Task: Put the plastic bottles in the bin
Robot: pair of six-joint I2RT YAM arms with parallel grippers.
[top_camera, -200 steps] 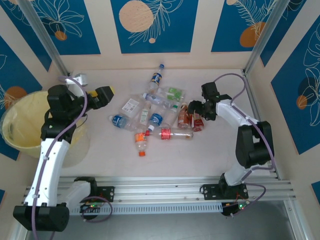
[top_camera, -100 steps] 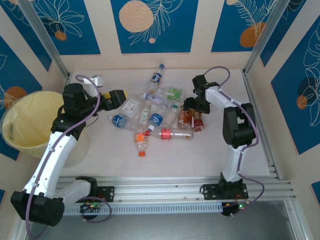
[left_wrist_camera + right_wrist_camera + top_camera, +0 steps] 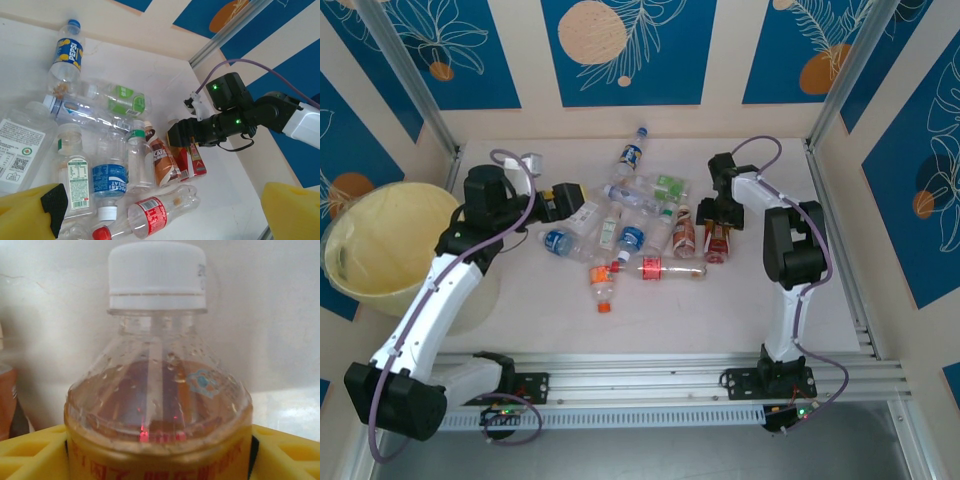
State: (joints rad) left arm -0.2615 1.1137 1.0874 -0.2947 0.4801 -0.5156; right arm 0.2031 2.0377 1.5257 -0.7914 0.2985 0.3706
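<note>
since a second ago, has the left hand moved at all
Yes. In the top view the left hand has swung right, away from the bin, and now sits at the left edge of the plastic bottles.

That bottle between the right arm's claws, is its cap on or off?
On: a white cap sits on the neck of the bottle inside the right gripper.

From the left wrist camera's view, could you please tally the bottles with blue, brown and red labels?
Blue labels: 2 (Pepsi bottle, Pocari bottle)
Brown labels: 1 (Cafe bottle)
Red labels: 2 (red bottle beside the Cafe bottle, lower red bottle)
Total: 5
</note>
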